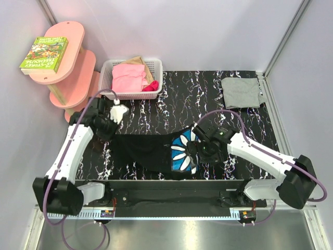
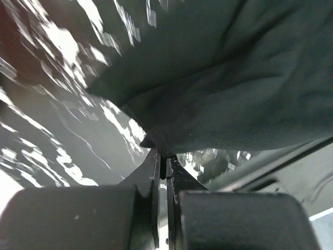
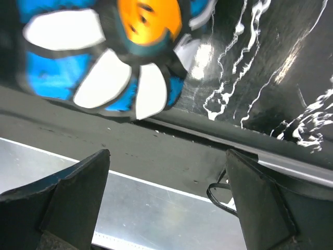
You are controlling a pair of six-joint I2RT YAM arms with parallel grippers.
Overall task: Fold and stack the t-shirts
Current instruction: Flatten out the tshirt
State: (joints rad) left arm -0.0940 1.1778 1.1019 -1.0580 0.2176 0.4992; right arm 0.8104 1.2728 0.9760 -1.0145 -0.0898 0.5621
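The black t-shirt lies spread across the front middle of the table, its blue-and-white petal flower print at its right end. My left gripper is at the shirt's left edge; in the left wrist view it is shut on a pinch of the black cloth. My right gripper hovers at the print's right edge. In the right wrist view it is open and empty, with the print beyond the fingertips. The light grey t-shirt lies folded at the back right.
A white basket holding pink and tan clothes stands at the back of the table. A pink shelf with a green book stands at the far left. The table's front edge runs just under the right gripper.
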